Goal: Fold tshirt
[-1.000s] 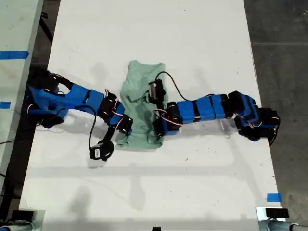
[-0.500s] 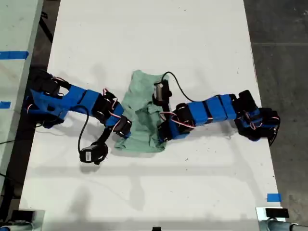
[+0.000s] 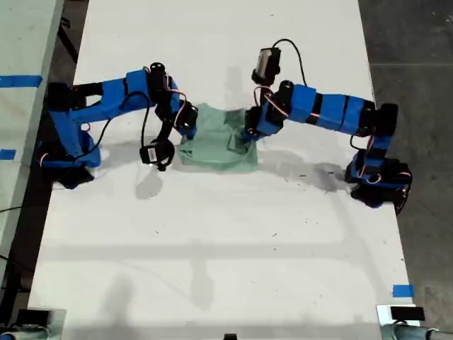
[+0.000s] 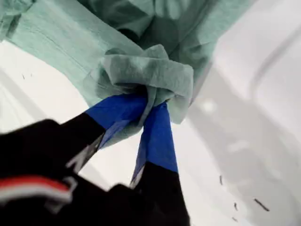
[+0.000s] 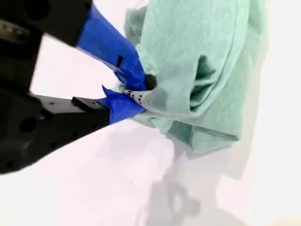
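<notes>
The tshirt point(image 3: 216, 145) lies bunched up on the white worktop point(image 3: 212, 248), in the middle between two blue arms. In the exterior view, one arm point(image 3: 120, 99) reaches to the tshirt's edge from the exterior view's left. The other arm point(image 3: 325, 113) reaches to the tshirt's other edge from the exterior view's right. Each arm's tip touches the cloth. I cannot tell from the wrist views which of these arms is the first and which is the second. My first gripper point(image 4: 149, 101) has its blue jaws closed tight on a fat wad of the green cloth. The wad puffs out just past the jaw tips, and more of the tshirt spreads away beyond it. My second gripper point(image 5: 139, 94) also has its blue jaws pinched together on the tshirt, right at a folded edge. The cloth hangs in soft folds on the far side of those jaws, with the worktop close under it. A bit of white with small dark dots shows at the spot where these jaws bite the tshirt.
</notes>
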Robot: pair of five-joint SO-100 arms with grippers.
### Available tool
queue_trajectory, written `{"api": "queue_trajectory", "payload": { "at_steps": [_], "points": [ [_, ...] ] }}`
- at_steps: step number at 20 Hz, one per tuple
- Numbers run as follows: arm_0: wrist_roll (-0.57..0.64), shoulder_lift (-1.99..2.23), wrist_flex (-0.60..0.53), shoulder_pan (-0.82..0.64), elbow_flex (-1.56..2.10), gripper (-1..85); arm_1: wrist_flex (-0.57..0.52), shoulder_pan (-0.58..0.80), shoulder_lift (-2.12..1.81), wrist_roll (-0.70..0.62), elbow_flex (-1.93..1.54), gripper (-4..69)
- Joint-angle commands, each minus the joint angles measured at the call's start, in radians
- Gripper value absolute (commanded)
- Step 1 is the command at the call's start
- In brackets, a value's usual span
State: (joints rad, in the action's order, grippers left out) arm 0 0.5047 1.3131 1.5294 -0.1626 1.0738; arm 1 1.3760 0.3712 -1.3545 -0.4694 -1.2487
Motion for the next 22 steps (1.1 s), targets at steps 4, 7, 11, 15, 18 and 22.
{"api": "queue_trajectory", "payload": {
  "at_steps": [4, 7, 11, 15, 18, 22],
  "points": [
    [0.141, -0.031, -0.064, -0.206, -0.023, 0.0, -0.219, 0.184, -0.057, -0.141, -0.035, -1.8],
    [0.213, -0.123, -0.161, -0.264, -0.026, 0.0, -0.296, 0.238, 0.005, -0.178, -0.029, -1.9],
    [0.230, -0.308, -0.239, -0.339, -0.060, 21.1, -0.299, 0.302, 0.167, -0.152, -0.012, 32.3],
    [0.216, -0.189, -0.143, -0.377, -0.048, 31.7, -0.155, 0.345, 0.130, -0.184, -0.002, 25.6],
    [0.189, 0.049, -0.054, -0.339, 0.031, 31.3, -0.060, 0.342, -0.083, -0.179, -0.086, 23.9],
    [0.107, 0.485, -0.147, -0.232, 0.472, 29.0, -0.032, 0.331, -0.462, -0.149, -0.357, 22.4]
  ]
}}
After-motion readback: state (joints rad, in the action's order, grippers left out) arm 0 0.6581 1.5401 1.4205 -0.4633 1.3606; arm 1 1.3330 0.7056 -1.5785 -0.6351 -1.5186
